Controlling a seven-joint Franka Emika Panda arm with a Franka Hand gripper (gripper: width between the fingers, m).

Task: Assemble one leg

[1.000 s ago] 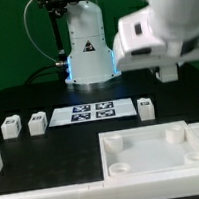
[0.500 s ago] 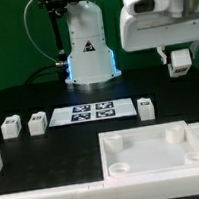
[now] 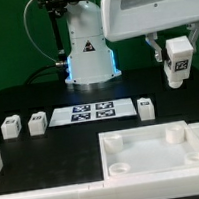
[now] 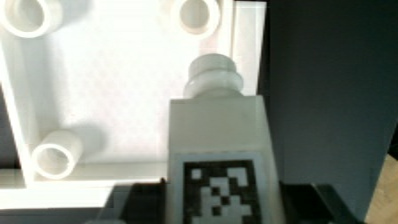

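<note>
Black tabletop point(image 3: 27, 96) leaves me a wide open strip between the robot base point(image 3: 88, 48) at the far side and the row of small parts in the middle. A narrower open strip lies between that row and the tray. The white tray point(image 3: 143, 142), with round sockets at its corners, fills the near part of the exterior view's right. A white ledge point(image 3: 49, 197) runs along the table's near edge.

The marker board point(image 3: 94, 112) lies flat mid-table. A loose leg point(image 3: 9, 127) and a second loose leg point(image 3: 36, 122) stand just beside each other off the board's end at the exterior view's left. A third loose leg point(image 3: 145, 107) stands just off its other end.

The gripper point(image 3: 175, 50) hangs high at the exterior view's right, well above the table and clear of everything on it. Its jaws are drawn in to the width of the leg point(image 3: 176, 70) and clamp its blocky upper end. In the wrist view the dark fingers point(image 4: 139, 205) flank that block on both sides.

The leg's long axis is close to upright, with the lower end leaning slightly toward the exterior view's left. Its rounded peg end points down and away from the gripper, toward the tray. The wrist view shows the square black-and-white marker on the face of the leg point(image 4: 217, 130) turned to the camera. There the peg tip sits over the tray's flat inside, close to one rim and short of the nearest socket point(image 4: 192, 12). The leg touches nothing but the gripper.
</note>
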